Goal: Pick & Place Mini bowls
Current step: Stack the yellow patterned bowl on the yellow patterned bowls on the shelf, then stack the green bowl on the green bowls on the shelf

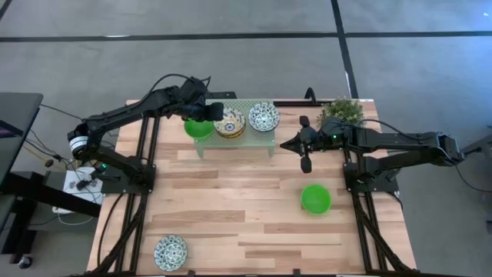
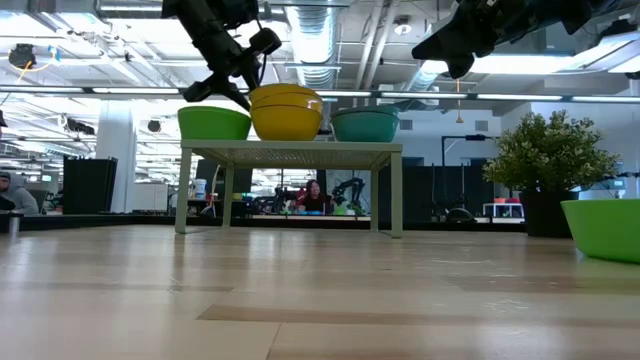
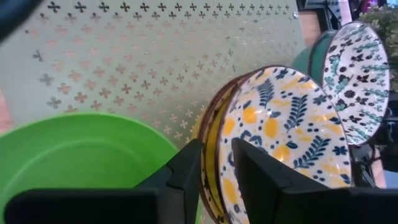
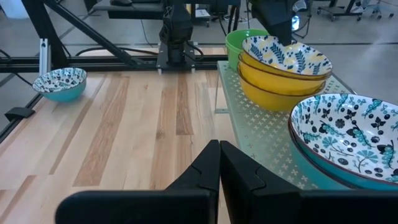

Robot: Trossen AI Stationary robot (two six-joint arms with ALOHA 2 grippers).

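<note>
On the pale green mesh rack [image 1: 265,135] sit a plain green bowl [image 1: 198,128], a stack of yellow floral bowls [image 1: 230,124] and a blue-patterned white bowl [image 1: 264,117]. My left gripper [image 3: 217,171] is at the stack's rim on the green bowl's side, opening on the top bowl [image 3: 280,130]. My right gripper [image 4: 219,152] hovers shut above the table, right of the rack [image 1: 287,145]. Another green bowl [image 1: 315,198] rests on the table near the right arm. A blue floral bowl [image 1: 171,251] stands near the table's front edge. My left gripper is letting go of the rim [image 3: 216,140] of the yellow floral bowl atop the stack, on the side facing the green bowl. One finger [image 3: 261,177] is inside the bowl and one [image 3: 183,177] outside, coming from above and slanting down. The bowl sits nested in the stack on the rack.
A potted plant [image 1: 342,111] stands at the far right corner behind the right arm. The arms' black frames [image 1: 142,181] run along both table sides. Bare wood lies in the table's middle [image 1: 231,200]. A person shows far off in the room [image 2: 316,196].
</note>
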